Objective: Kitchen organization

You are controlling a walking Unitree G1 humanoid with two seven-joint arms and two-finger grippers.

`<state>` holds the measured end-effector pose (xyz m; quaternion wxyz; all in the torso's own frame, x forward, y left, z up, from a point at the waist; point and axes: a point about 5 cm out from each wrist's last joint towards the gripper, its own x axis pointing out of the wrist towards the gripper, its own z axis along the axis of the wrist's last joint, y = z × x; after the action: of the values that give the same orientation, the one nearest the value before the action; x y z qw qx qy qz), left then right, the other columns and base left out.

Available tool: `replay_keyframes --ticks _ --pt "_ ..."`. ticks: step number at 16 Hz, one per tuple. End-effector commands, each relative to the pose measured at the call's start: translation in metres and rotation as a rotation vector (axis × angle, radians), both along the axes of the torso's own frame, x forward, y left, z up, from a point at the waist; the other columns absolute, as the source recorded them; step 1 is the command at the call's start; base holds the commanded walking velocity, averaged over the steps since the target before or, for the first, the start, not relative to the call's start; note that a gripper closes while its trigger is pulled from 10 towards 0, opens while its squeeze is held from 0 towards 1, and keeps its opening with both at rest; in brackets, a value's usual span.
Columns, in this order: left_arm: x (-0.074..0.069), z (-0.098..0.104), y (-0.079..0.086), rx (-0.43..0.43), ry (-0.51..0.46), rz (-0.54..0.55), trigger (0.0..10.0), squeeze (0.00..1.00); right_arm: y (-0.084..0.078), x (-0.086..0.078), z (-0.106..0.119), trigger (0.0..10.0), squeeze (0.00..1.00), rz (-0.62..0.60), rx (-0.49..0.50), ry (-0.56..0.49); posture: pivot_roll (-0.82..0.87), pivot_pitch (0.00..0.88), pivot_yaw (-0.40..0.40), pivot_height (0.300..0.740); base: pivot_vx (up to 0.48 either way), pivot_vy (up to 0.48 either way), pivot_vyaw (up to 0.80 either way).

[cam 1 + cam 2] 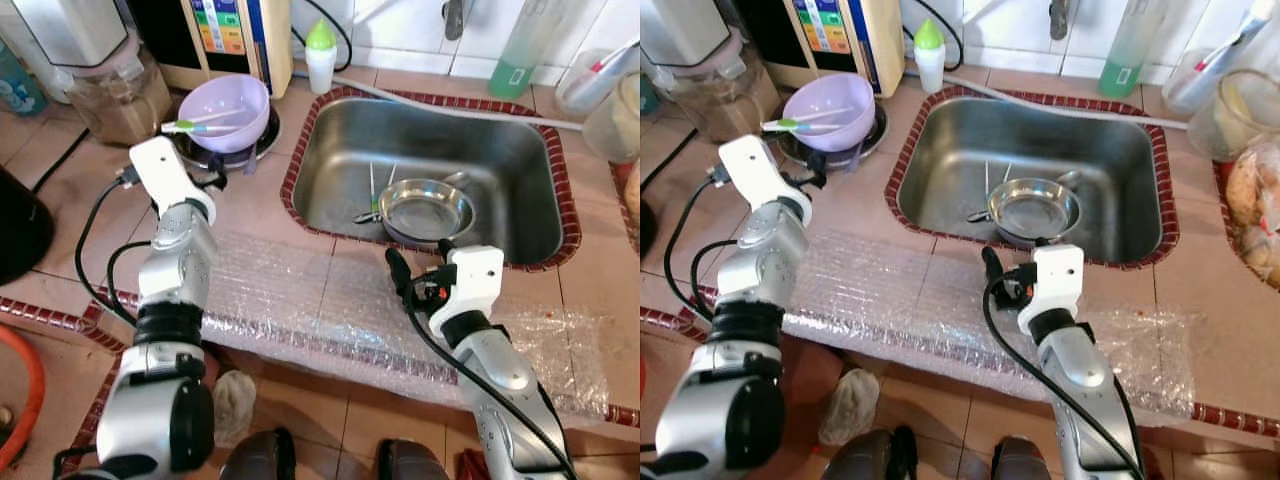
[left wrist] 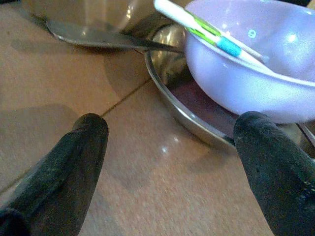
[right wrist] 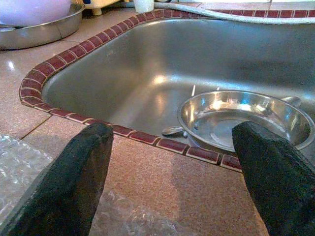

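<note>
A lilac plastic bowl [image 1: 222, 110] sits in a shallow steel plate [image 2: 167, 93] on the tiled counter, left of the sink. A white and green utensil [image 1: 200, 124] lies across the bowl's rim. My left gripper [image 2: 172, 147] is open, low over the counter just in front of the plate and bowl. In the steel sink [image 1: 520, 150] lies a steel bowl [image 1: 428, 208] with cutlery [image 1: 372, 195] beside it. My right gripper [image 1: 418, 258] is open over the sink's front brick rim [image 3: 147, 137], pointing at the steel bowl.
A bubble wrap sheet [image 1: 300, 300] covers the counter's front edge. A blender jar [image 1: 120, 95] stands at back left, a water dispenser [image 1: 235, 35] and a small green-capped bottle [image 1: 320, 55] behind the bowl. A green soap bottle [image 1: 525, 45] and containers stand at back right.
</note>
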<state>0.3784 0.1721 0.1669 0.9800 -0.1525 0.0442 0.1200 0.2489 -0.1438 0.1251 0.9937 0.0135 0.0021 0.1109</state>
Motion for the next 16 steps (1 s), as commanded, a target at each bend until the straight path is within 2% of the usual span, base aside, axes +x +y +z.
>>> replay_keyframes --ticks 1,6,9,12,14,15,16 --pt "0.004 0.007 0.004 -0.001 -0.021 0.017 10.0 0.0 -0.001 -0.003 0.002 10.0 0.0 -0.012 0.002 -0.009 -0.14 0.157 0.091 0.74 0.0 0.0 0.0" --pt "0.019 0.013 0.005 0.004 -0.021 0.003 10.0 0.0 -0.002 -0.004 0.0 10.0 0.0 -0.023 0.002 -0.007 -0.15 0.159 0.094 0.74 0.0 0.0 0.0" --pt "0.025 0.004 0.0 -0.008 0.08 -0.025 10.0 0.0 -0.001 -0.004 0.001 10.0 0.0 -0.023 0.003 -0.005 -0.16 0.163 0.101 0.74 0.0 0.0 0.0" --pt "0.025 -0.007 -0.002 0.025 0.187 -0.067 10.0 0.0 -0.003 -0.006 -0.001 10.0 0.0 -0.03 0.009 0.003 -0.16 0.158 0.11 0.74 0.0 0.0 0.0" --pt "0.026 -0.007 -0.001 0.052 0.212 -0.079 10.0 0.0 0.002 -0.008 -0.003 10.0 0.0 0.017 0.036 0.027 -0.16 0.157 0.112 0.74 0.0 0.0 0.0" --pt "0.026 -0.006 0.001 0.058 0.215 -0.074 10.0 0.0 0.015 -0.013 -0.006 10.0 0.0 0.156 0.087 0.065 -0.15 0.152 0.118 0.74 0.0 0.0 0.0" --pt "0.027 -0.006 0.002 0.06 0.216 -0.076 10.0 0.0 0.018 -0.015 -0.006 10.0 0.0 0.182 0.094 0.074 -0.15 0.152 0.118 0.74 0.0 0.0 0.0"
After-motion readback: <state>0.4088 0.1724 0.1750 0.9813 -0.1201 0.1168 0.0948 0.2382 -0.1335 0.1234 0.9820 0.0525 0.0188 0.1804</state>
